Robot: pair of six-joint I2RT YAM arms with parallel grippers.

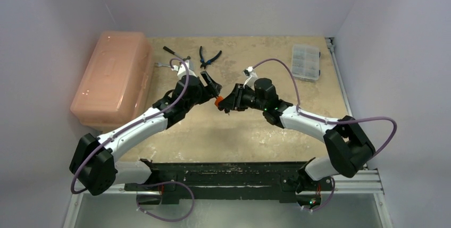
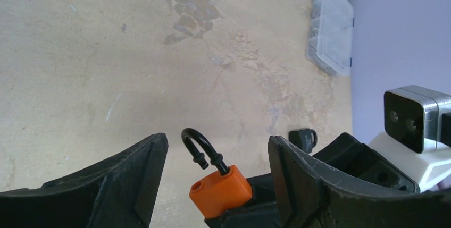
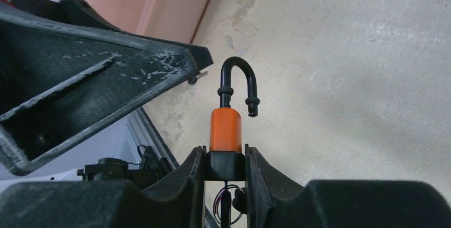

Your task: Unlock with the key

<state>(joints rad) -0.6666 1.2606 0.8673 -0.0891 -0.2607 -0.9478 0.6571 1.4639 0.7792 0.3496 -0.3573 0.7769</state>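
Observation:
An orange padlock [image 1: 218, 100] with a black shackle is held above the table between the two arms. Its shackle [image 3: 238, 66] stands open, one leg out of the body. My right gripper [image 3: 225, 152] is shut on the black lower part of the padlock [image 3: 225, 129]. My left gripper [image 2: 217, 139] is open, with its fingers [image 2: 143, 169] on either side of the padlock [image 2: 220, 191] and not touching it. In the top view the left gripper [image 1: 213, 87] faces the right gripper [image 1: 224, 103] closely.
A pink plastic box [image 1: 111, 76] stands at the left. Pliers [image 1: 209, 57] and other hand tools [image 1: 173, 52] lie at the back. A clear organiser box [image 1: 306, 61] sits at the back right. A small black key-like piece [image 2: 303, 137] lies on the table.

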